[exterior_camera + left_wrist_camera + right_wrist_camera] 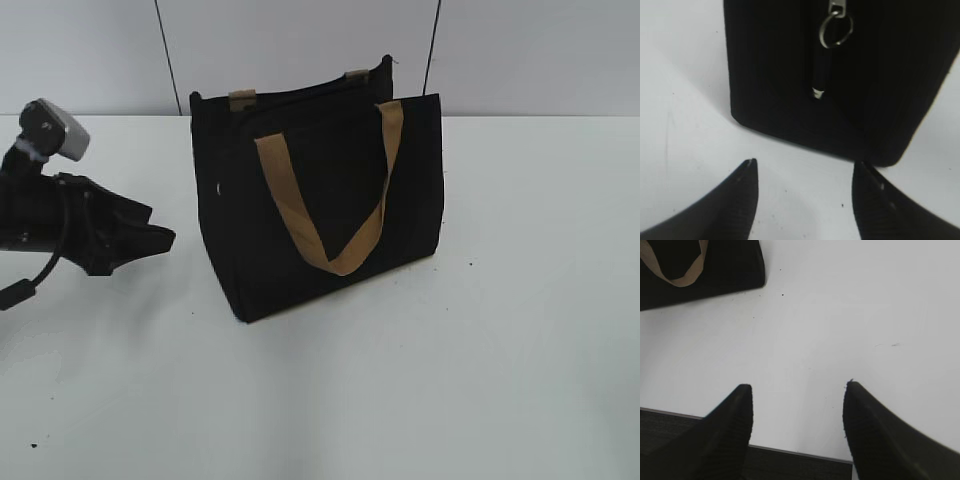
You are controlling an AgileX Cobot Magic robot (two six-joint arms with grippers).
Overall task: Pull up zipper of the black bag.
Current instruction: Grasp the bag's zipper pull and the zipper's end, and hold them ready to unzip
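The black bag stands upright on the white table, a tan strap handle hanging down its front. In the left wrist view the bag's end face fills the top, with the zipper's silver ring pull hanging near the top edge. My left gripper is open and empty, just short of the bag's base; in the exterior view it sits left of the bag. My right gripper is open and empty over bare table, far from the bag.
The white table stretches right and in front of the bag. A grey wall with two thin black lines stands behind. The right wrist view shows the table's near edge under the jaws.
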